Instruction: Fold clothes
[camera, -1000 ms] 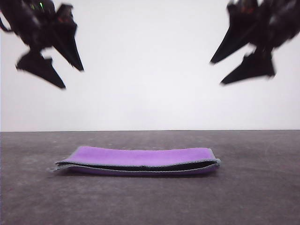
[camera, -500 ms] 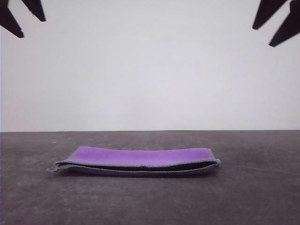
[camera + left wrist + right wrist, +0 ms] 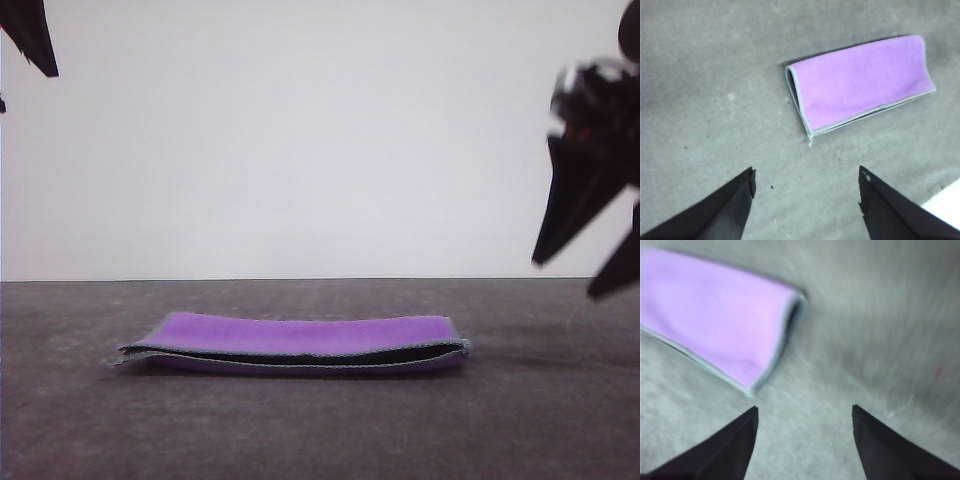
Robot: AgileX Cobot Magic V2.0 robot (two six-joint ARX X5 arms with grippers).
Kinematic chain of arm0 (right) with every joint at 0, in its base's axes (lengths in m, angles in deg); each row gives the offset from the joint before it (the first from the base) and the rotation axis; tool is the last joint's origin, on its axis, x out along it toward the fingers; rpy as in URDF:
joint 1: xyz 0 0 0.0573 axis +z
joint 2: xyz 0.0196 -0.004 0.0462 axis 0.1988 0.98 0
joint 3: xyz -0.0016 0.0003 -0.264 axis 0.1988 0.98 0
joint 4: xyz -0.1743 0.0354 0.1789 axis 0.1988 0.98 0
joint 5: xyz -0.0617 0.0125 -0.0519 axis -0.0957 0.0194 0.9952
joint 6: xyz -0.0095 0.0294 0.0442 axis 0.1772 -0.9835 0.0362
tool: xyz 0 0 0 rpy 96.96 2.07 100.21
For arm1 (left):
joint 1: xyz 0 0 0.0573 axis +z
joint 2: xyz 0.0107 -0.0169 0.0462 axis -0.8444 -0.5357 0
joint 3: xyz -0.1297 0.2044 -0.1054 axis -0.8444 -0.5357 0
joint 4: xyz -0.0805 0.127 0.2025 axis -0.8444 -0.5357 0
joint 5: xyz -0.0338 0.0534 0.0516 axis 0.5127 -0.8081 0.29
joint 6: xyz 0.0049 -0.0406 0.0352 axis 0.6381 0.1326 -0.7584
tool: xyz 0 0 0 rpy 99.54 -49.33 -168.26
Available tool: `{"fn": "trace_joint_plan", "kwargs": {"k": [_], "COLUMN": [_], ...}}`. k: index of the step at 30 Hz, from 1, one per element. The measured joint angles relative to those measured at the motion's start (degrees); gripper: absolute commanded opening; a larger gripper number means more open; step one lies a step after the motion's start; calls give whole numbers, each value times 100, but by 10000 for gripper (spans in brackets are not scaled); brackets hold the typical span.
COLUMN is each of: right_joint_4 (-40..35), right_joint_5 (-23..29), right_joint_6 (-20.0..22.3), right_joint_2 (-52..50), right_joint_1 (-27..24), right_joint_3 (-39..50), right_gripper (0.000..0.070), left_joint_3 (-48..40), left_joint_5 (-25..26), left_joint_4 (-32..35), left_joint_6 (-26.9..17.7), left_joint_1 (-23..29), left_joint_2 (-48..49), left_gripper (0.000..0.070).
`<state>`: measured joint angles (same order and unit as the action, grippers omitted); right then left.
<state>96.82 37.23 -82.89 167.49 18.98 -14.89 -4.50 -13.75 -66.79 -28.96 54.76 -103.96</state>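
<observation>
The clothes [image 3: 300, 342] are one cloth folded in half, lying flat mid-table with the purple face out, the dark inside showing at the front slit and a grey stitched edge. A finger [image 3: 32, 38] of my left gripper hangs high at the far left. My right gripper [image 3: 578, 275] is open, low at the right and clear of the cloth's right end. In the left wrist view the clothes [image 3: 860, 82] lie beyond the open left gripper [image 3: 805, 177]. In the blurred right wrist view the clothes [image 3: 710, 315] lie off to one side of the open right gripper [image 3: 805, 410].
The dark grey table [image 3: 540, 420] runs back to a white wall [image 3: 320, 150]. A white strip [image 3: 946, 200] past the table's edge shows in a corner of the left wrist view.
Both grippers rose to the upper corners. The right gripper then dropped low beside the cloth's right end, while the left stayed high. The cloth has not moved.
</observation>
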Motion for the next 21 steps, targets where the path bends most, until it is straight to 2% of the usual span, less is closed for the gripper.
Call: {"fn": "trace_joint_plan", "kwargs": {"k": [5,12,21], "right_joint_4": [-656,-1733,-2655], "right_joint_5": [-687,-1530,-1747], "right_joint_6": [-207,-707,-1355], "right_joint_2": [799,1784,2104], "right_joint_1": [0,69,506], "right_joint_3": [13,12,-20], "right_gripper": [384,384,383], "left_joint_3": [-99,-99,-99], "left_joint_5": [0,0,0], "left_joint_4": [123,175,187], "left_joint_6": [70,99,99], "left_joint_1": [0,0,0], "left_joint_2": [0,0,0], "left_gripper": [394,395,395]}}
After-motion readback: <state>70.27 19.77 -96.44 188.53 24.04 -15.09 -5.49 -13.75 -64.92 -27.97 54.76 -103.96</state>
